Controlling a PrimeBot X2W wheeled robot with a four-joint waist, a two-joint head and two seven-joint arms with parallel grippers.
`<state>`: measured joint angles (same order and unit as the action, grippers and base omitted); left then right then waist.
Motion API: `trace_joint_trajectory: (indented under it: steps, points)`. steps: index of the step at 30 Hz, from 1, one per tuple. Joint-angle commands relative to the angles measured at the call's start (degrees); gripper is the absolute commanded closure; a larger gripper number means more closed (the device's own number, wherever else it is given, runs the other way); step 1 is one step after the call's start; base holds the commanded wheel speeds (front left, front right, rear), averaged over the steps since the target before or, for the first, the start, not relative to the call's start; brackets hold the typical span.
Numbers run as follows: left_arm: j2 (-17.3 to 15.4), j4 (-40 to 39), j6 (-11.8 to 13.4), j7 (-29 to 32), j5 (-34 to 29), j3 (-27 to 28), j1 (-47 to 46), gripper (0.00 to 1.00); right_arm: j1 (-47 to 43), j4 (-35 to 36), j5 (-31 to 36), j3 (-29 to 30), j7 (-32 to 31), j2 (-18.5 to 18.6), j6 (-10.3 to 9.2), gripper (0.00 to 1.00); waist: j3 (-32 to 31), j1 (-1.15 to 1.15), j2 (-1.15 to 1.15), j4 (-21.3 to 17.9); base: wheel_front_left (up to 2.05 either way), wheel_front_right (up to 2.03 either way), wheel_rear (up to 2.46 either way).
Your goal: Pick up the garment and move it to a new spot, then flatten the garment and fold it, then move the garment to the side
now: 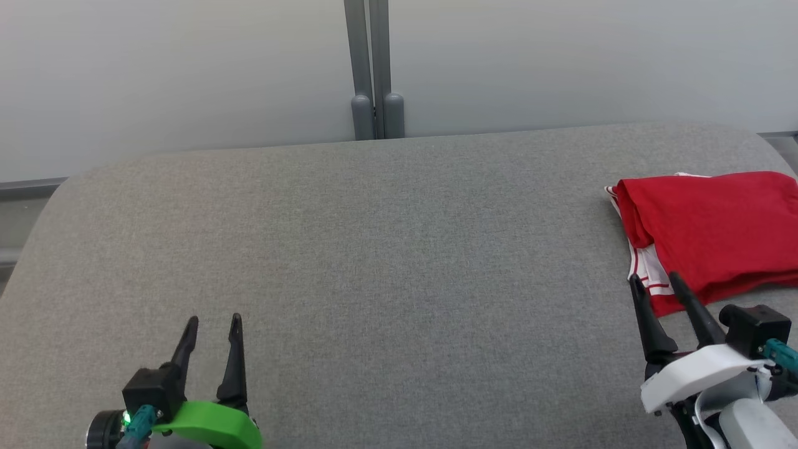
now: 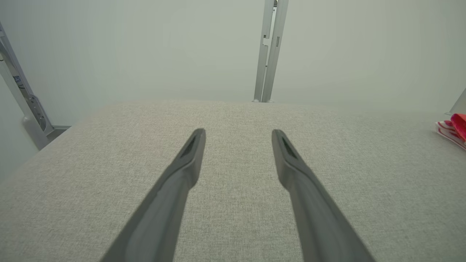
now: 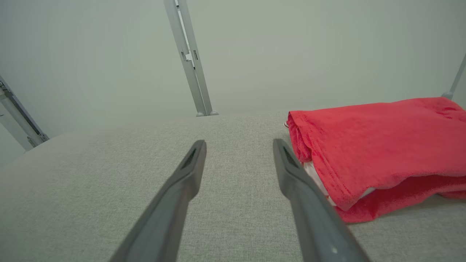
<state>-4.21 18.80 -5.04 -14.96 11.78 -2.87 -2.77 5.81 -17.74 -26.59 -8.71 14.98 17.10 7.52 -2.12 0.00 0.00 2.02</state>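
The folded red garment lies on the table, far right. The left claw and right claw are spread wide — empty. The right claw is close to it, so a bump could spoil the fold.

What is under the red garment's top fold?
Under the red garment, white red-striped fabric peeks out, over another red layer; further in is covered.

Left gripper sits low, fingers spread and pointing forward; right gripper mirrors it, open too.
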Motion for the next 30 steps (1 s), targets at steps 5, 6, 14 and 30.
trace_joint_trajectory:
  steps: [5, 6, 14, 30]
  points:
    - [0.1, 1.6, -0.1, 1.3, 2.4, 0.7, 0.3, 1.00, -0.9, -0.9, -2.1, 0.3, -0.8, -1.3, 0.00, 1.00, 0.0, 0.00, 0.00, 0.0, 0.00, 0.00, 0.00]
    - [0.1, 1.6, -0.1, 1.8, 3.6, 1.0, 0.1, 1.00, -0.9, -0.8, -3.1, 0.6, -1.1, -1.5, 0.00, 1.00, 0.1, 0.00, 0.00, -0.1, 0.00, 0.00, 0.00]
    - [0.3, 0.7, -0.4, 3.9, 12.2, 1.8, -0.2, 1.00, -0.6, -0.3, -10.0, 2.2, -3.4, -2.8, -0.01, 1.00, 0.2, 0.00, 0.00, -0.2, 0.00, 0.00, 0.00]
    - [0.5, -0.9, -0.7, 7.5, 27.1, 3.3, -1.0, 1.00, -0.1, 0.6, -22.1, 5.1, -7.3, -5.3, -0.01, 1.00, 0.5, 0.00, 0.00, -0.4, 0.00, 0.00, 0.00]
